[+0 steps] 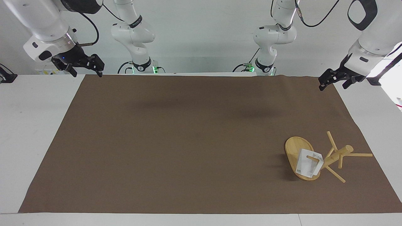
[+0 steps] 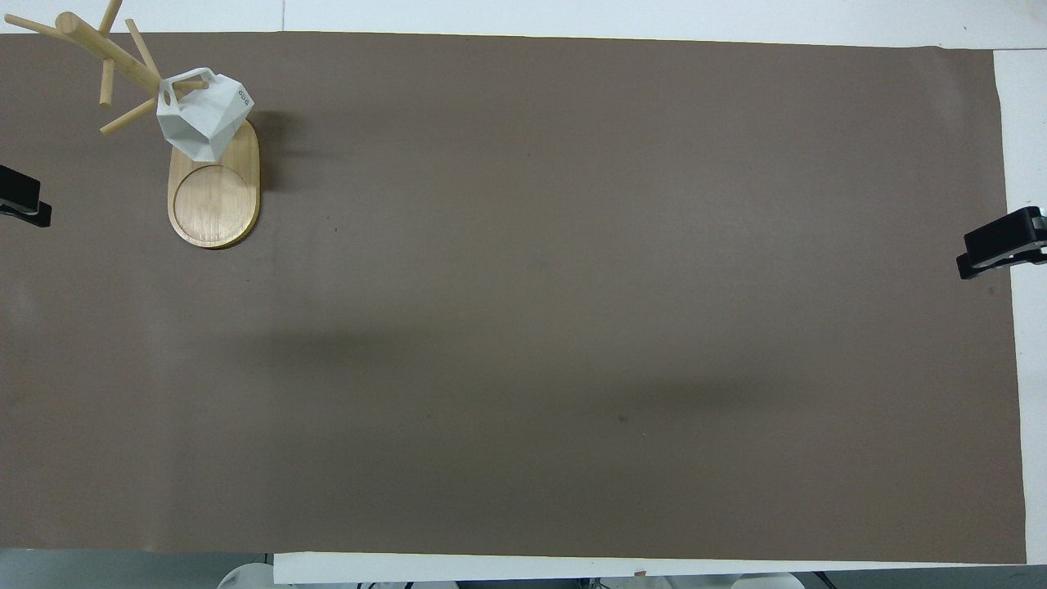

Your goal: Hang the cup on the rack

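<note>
A: Where is the left tool?

B: Up in the air over the corner of the brown mat at the left arm's end of the counter, close to the robots' edge. Its two fingers stand spread apart with nothing between them. From overhead only its dark tip shows at the frame's edge.

A: And the right tool?

B: Raised over the mat's corner at the right arm's end, also by the robots' edge. That arm waits. Its fingers are spread as well, and it holds nothing. In the overhead view a dark piece of it pokes in from the side.

A: Where does the cup sit?

B: It hangs on the rack, well apart from both tools. One thin peg passes through the angular handle, and the white faceted body leans down over the oval base. A small dark mark shows on its side.

A: How does the rack stand?

B: On the mat toward the left arm's end, far from the robots. In the facing view its post leans away from the base toward the mat's edge, with pegs sticking out in several directions. The part of the base nearer the robots, with a ring groove, is bare.
</note>
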You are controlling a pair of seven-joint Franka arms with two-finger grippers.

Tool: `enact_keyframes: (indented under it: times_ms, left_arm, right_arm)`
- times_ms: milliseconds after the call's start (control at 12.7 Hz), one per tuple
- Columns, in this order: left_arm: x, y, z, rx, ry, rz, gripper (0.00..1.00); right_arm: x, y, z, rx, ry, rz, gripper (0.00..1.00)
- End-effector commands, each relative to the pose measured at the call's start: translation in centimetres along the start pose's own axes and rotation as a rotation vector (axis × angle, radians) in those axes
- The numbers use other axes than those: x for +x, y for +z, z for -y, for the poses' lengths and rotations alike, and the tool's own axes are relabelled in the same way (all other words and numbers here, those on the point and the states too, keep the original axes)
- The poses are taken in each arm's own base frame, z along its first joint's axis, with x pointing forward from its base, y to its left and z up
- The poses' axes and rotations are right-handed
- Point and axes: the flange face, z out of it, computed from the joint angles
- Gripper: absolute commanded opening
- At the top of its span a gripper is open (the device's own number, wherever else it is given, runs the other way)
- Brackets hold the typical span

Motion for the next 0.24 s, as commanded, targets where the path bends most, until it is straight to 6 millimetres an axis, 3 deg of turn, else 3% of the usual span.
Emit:
enact_keyframes:
  times_ms: [0, 158]
  left_arm:
    - [0.02, -1.09, -0.18, -0.034, 0.035, 0.003, 1.0]
    - [0.02, -1.17, -0.58, -0.04, 0.042, 0.001, 1.0]
  right_arm:
    - [-0.35, 0.08, -0.07, -0.019, 0.0, 0.0, 1.0]
    - [-0.37, 0.09, -0.07, -0.019, -0.001, 0.002, 1.0]
